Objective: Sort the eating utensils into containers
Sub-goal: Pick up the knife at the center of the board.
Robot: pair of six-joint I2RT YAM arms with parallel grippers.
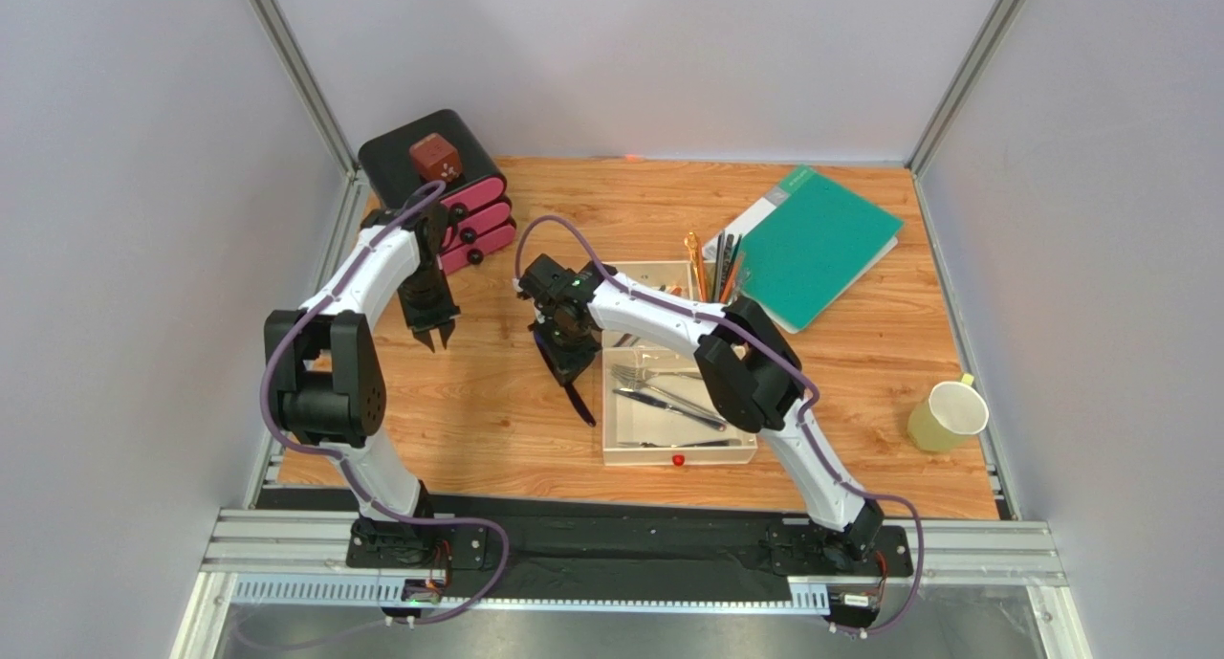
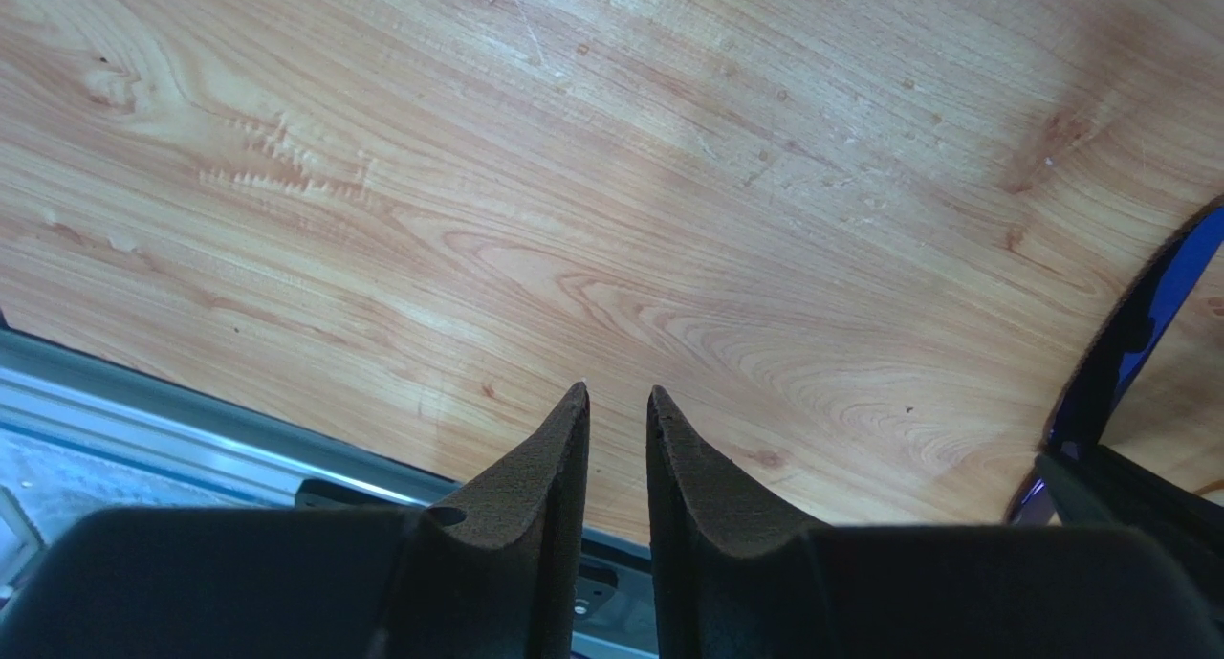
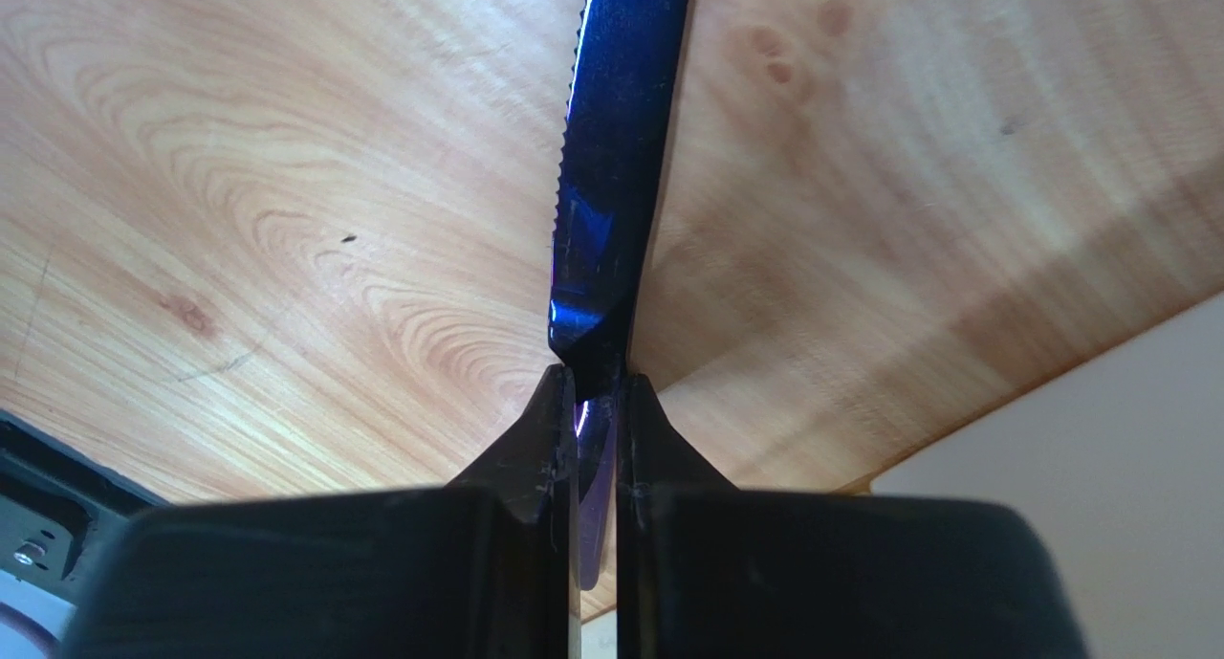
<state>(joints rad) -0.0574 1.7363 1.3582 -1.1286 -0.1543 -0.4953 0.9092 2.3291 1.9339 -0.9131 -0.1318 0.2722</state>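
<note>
The blue knife (image 3: 611, 186) is pinched flat between the closed fingers of the right gripper (image 3: 592, 387), a grip suited to carrying it into the tray (image 1: 608, 401). It is held just left of that tray, over the table (image 1: 489, 430); whether its tip touches the wood is unclear. The right arm is reached leftward with the wrist angled down. The left gripper (image 2: 618, 401) is held partly open and empty, pointed down near the black box (image 1: 395, 157).

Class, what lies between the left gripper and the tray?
The right gripper, shut on a blue knife, over bare table; the top view shows it.
</note>
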